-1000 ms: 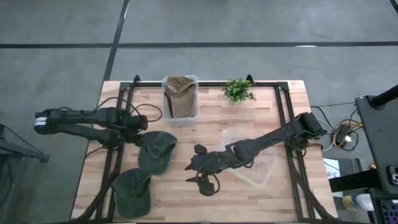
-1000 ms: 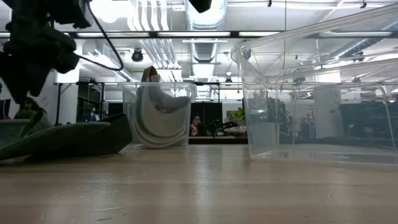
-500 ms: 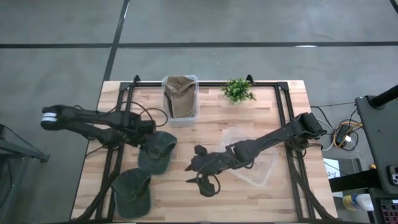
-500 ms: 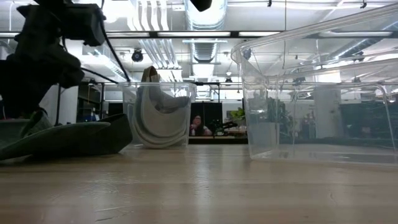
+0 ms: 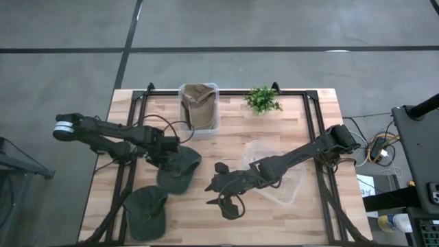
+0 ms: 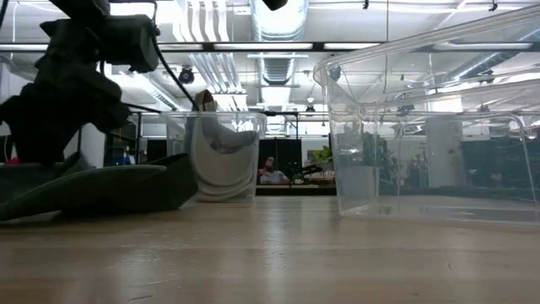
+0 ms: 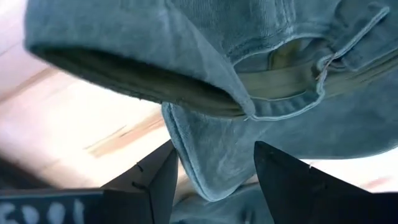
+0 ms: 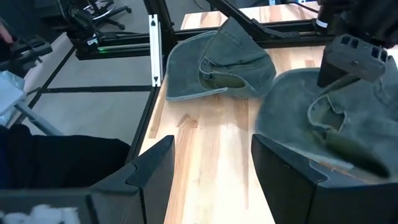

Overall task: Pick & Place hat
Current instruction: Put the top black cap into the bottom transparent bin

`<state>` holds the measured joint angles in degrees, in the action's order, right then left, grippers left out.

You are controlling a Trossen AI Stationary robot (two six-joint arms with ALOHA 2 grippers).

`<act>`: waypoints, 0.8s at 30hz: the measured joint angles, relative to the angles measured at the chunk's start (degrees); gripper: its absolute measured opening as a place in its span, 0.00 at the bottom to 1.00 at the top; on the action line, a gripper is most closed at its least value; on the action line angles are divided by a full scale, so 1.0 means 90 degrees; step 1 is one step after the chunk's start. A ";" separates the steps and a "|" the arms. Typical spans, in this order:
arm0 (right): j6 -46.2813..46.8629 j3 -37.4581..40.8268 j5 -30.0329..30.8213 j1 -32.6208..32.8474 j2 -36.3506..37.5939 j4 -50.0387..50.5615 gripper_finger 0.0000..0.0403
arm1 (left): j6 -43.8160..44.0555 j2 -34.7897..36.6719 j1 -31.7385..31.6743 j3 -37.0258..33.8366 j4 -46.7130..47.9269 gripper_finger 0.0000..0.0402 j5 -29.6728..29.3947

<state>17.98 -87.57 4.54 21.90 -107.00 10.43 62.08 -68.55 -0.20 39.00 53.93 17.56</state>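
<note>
Three hats in all: one tan hat (image 5: 197, 104) stuffed in the bin (image 5: 199, 110) at the table's (image 5: 302, 219) far edge, two green ones on the wood. The left gripper (image 5: 169, 146) has its fingers part open around the rim of the nearer-centre hat (image 5: 180, 169); the other hat (image 5: 146, 210) lies near the front edge. The right gripper (image 5: 221, 194) hovers mid-table, open and empty. Two clear boxes (image 5: 288, 186), one plant (image 5: 262, 99).

A light wooden table (image 5: 226, 213) carries two dark green hats: one hat (image 5: 180, 168) left of centre, a second hat (image 5: 145, 211) nearer the front left corner. At the far edge stand a clear bin (image 5: 199, 127) holding a tan hat and a small green plant (image 5: 262, 99). A clear empty tub (image 5: 291, 184) lies right of centre.
</note>
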 joint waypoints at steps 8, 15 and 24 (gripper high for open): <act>0.0032 0.0000 0.0002 -0.0003 0.0000 -0.0005 0.51 | -0.0129 -0.0025 0.0023 0.0005 -0.0220 0.30 -0.0254; 0.0051 0.0000 0.0005 -0.0004 0.0000 -0.0051 0.51 | -0.0277 0.0036 0.0023 0.0008 -0.0487 0.03 -0.0490; 0.0119 -0.0124 0.0002 -0.0004 0.0037 -0.0133 0.51 | -0.0175 0.0461 0.0205 0.0388 -0.0849 0.01 -0.0380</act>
<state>19.05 -88.69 4.56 21.87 -106.66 9.23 60.51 -64.39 1.65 42.50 46.29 14.15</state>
